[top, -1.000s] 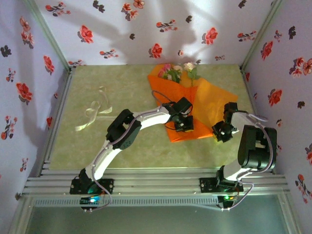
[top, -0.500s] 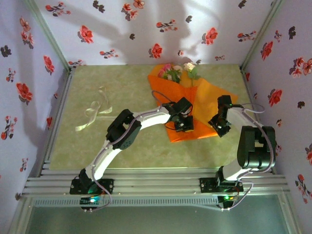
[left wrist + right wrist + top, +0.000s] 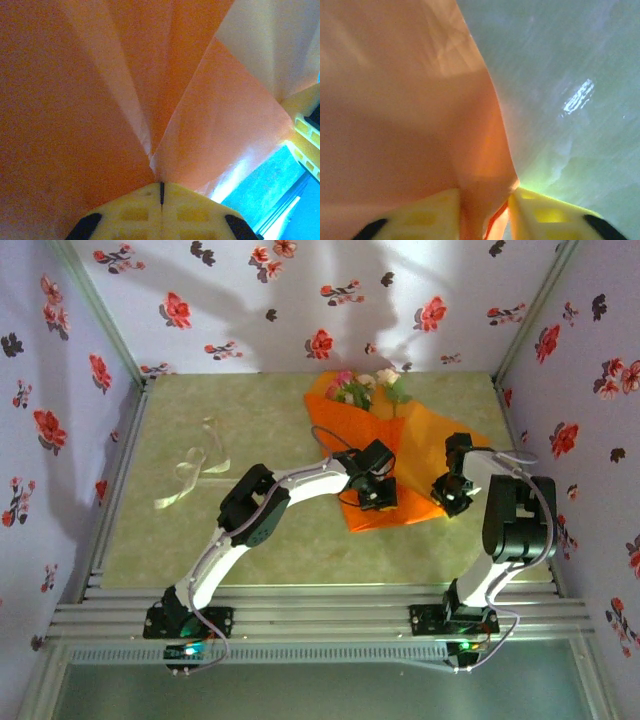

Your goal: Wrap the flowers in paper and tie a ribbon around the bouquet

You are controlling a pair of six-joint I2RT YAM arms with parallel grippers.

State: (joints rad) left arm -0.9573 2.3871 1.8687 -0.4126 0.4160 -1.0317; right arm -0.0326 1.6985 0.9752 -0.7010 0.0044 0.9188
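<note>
**Left tool clenched on paper; right tool straddling paper edge**

Left tool (image 3: 375, 495): its jaws are pressed together, and the left wrist view shows the left tool (image 3: 161, 189) pinching the orange paper (image 3: 90, 100) where several creases fan out from the grip. It sits over the near part of the sheet, close to the lower point.

Right tool (image 3: 449, 497): it sits at the right edge of the sheet. In the right wrist view the right tool (image 3: 485, 216) has its jaws standing apart, with the paper (image 3: 395, 100) edge folded down into the gap between them. The fingers are not pressed onto it.

The paper (image 3: 425, 455) lies on the green bench (image 3: 270, 410), right of centre, partly folded and crumpled, its far corner under the flowers (image 3: 362, 387). The pink and cream heads point toward the back wall.

The ribbon (image 3: 195, 468) lies loose and looped on the left half of the bench, well apart from the paper and both tools.
</note>
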